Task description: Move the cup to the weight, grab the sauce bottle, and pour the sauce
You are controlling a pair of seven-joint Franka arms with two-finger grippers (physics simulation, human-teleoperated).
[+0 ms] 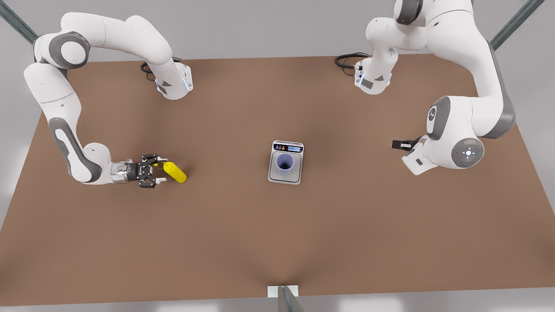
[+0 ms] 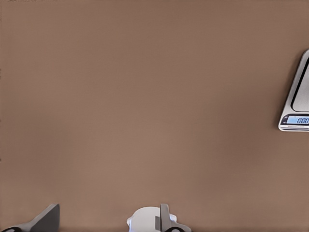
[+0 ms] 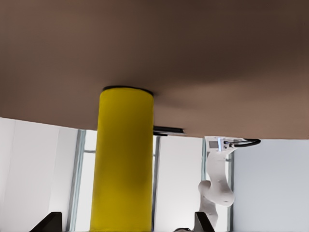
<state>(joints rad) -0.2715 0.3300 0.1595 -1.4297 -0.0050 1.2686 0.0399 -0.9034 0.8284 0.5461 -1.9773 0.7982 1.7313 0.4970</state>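
Right gripper [image 1: 158,171] sat low at the front view's left, its fingers spread on either side of the sauce bottle [image 1: 175,172] and pinching nothing yet. In the right wrist view, the sauce bottle [image 3: 125,159] stood on the brown table [image 1: 243,234] between the two fingertips [image 3: 52,222], and I could not tell whether either pad touched it. If the jaws closed off-centre, one pad would probably have met the smooth yellow wall first and tipped or rolled the bottle away. A light pinch could also have let it slip during the lift.

Farther along, the cup [image 1: 285,163] stood upright on the weight [image 1: 286,161], so a careless pour might have knocked it or missed its narrow mouth. Beyond that, the left gripper [image 2: 106,223] waited at the front view's right, fingers apart and empty.
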